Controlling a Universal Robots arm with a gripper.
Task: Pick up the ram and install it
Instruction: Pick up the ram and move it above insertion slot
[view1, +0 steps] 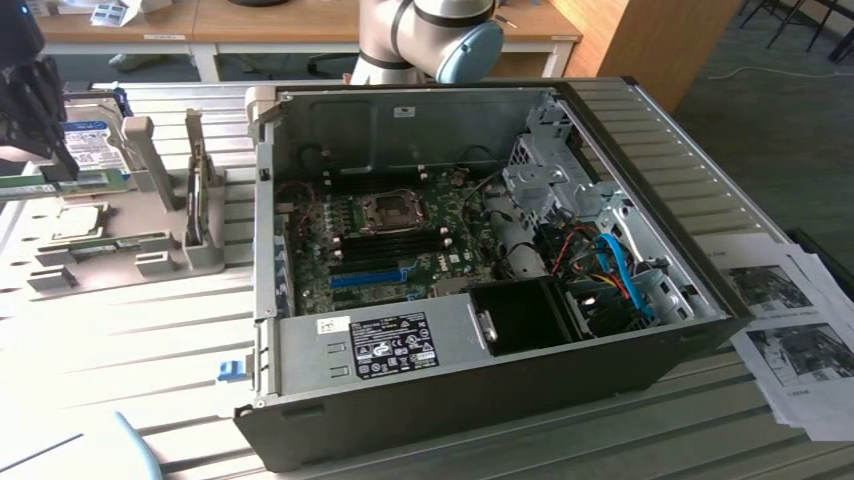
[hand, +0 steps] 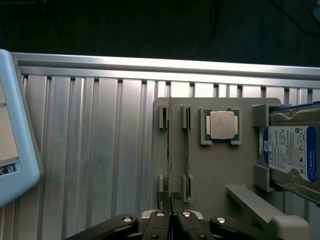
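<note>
My gripper (hand: 171, 201) is shut on the ram (hand: 170, 145), a thin green stick seen edge-on that runs away from the fingertips. It lines up with the slotted posts of the grey holder tray (hand: 215, 170). In the exterior view the dark gripper (view1: 48, 165) hangs at the far left over that tray, with the green ram (view1: 74, 181) at its tip. The open computer case (view1: 641, 330) lies to the exterior view's right. Its motherboard (view1: 441, 262) faces up, with black memory slots (view1: 390, 245) near the processor socket.
A second thin stick (hand: 187, 150) stands in the neighbouring holder slots. A processor chip (hand: 222, 125) and a blue-labelled hard drive (hand: 292, 155) also sit on the tray. A light-blue-rimmed device (hand: 10, 145) lies on the ribbed metal table (hand: 100, 150). Printed sheets (view1: 787, 330) lie beside the case.
</note>
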